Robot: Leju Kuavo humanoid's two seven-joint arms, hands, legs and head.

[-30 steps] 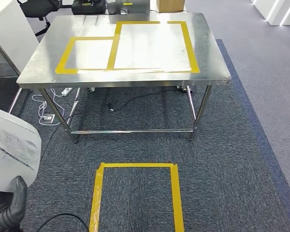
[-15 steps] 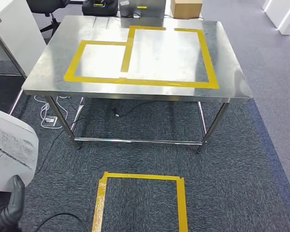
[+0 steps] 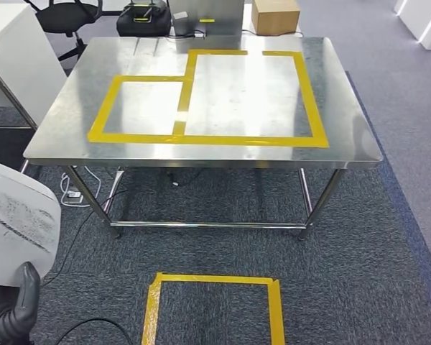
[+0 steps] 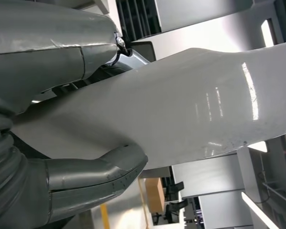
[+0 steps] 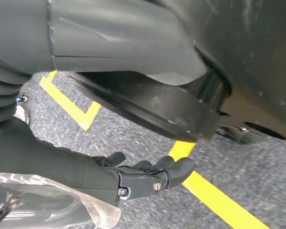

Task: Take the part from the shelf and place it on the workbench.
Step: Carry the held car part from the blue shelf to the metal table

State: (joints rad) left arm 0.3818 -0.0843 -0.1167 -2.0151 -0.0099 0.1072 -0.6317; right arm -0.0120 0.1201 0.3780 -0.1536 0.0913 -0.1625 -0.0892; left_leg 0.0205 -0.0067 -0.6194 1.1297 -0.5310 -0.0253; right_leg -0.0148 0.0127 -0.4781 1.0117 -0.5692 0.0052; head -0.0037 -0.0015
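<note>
Left wrist view: left hand (image 4: 62, 157) grips the white part (image 4: 192, 105); right wrist view: right hand (image 5: 134, 176) hangs, fingers apart.

A dark grey carpet (image 3: 365, 273) covers the floor, and a square outlined in yellow tape (image 3: 213, 309) is marked on it in the foreground. Beyond the square stands a stainless-steel tabletop (image 3: 67, 122) on slim metal legs, with two adjoining rectangles of yellow tape (image 3: 202, 138) on its surface. Loose cables (image 3: 75, 190) and a power strip lie on the carpet beneath its left end. Behind the far edge sit a cardboard box (image 3: 274, 16), a black office chair (image 3: 67, 14) and a black case (image 3: 143, 18). A white cabinet (image 3: 18, 57) stands to the left. Paler grey flooring (image 3: 397, 65) runs along the right.
</note>
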